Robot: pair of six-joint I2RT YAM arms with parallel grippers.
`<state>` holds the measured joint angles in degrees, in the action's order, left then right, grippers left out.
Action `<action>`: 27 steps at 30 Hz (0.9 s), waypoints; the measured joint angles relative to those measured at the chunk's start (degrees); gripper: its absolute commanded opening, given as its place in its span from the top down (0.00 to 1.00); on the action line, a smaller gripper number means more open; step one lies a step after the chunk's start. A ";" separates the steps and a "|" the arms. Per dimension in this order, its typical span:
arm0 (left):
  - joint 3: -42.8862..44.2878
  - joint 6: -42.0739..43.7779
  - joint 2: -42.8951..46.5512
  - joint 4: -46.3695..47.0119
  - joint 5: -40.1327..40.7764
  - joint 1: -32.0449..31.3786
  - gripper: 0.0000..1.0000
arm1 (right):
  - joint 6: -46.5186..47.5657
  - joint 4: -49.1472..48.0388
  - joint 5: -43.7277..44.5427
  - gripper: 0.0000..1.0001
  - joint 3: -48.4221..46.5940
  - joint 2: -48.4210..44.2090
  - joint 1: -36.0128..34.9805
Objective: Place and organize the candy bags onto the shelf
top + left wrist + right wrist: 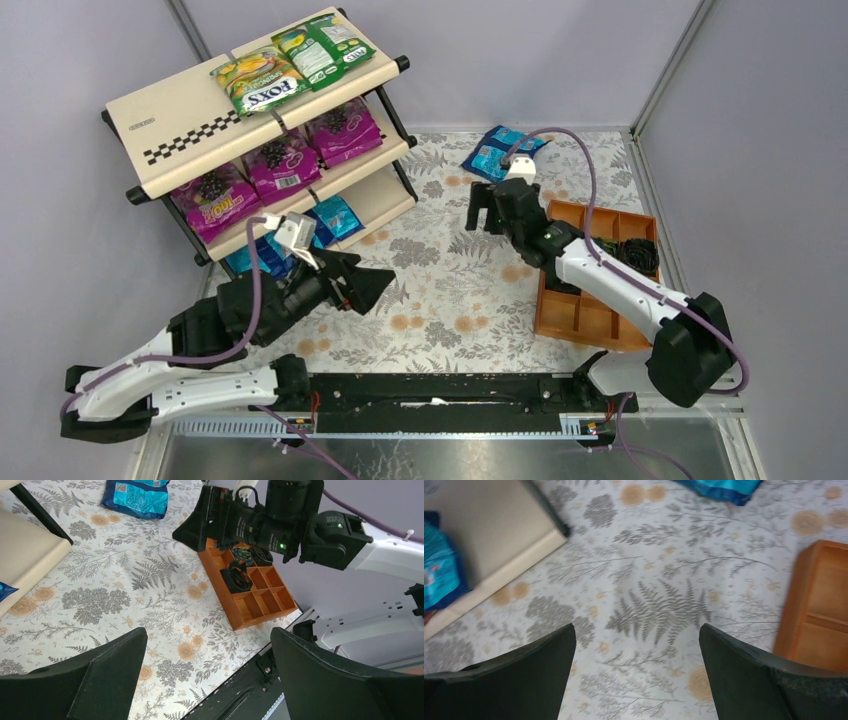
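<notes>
Behind the right arm (600,275), blue candy bags (497,152) on the desk (440,270) lay partly hidden; both arms' jaws gaped wide, holding nothing.

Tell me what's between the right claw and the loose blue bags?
Just bare floral tablecloth between right gripper and blue candy bags, per right wrist view.

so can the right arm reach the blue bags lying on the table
Probably yes: the right claw is open and empty, close beside the blue bags, with only tablecloth showing between them.
</notes>
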<state>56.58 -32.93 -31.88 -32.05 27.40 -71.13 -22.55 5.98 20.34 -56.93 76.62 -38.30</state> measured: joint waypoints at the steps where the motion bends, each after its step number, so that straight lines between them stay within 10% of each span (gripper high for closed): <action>1: 0.00 0.00 -0.66 0.28 -0.09 0.00 0.01 | 0.11 0.33 0.13 0.00 -0.11 0.35 1.42; 27: -0.09 -3.13 -4.63 3.21 -1.70 0.00 0.01 | -8.46 6.80 -28.50 0.09 -38.66 50.97 33.79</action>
<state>56.49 -36.05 -36.51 -28.84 25.69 -71.13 -31.00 12.78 -8.16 -95.59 127.59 -4.51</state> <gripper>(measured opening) 0.987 0.992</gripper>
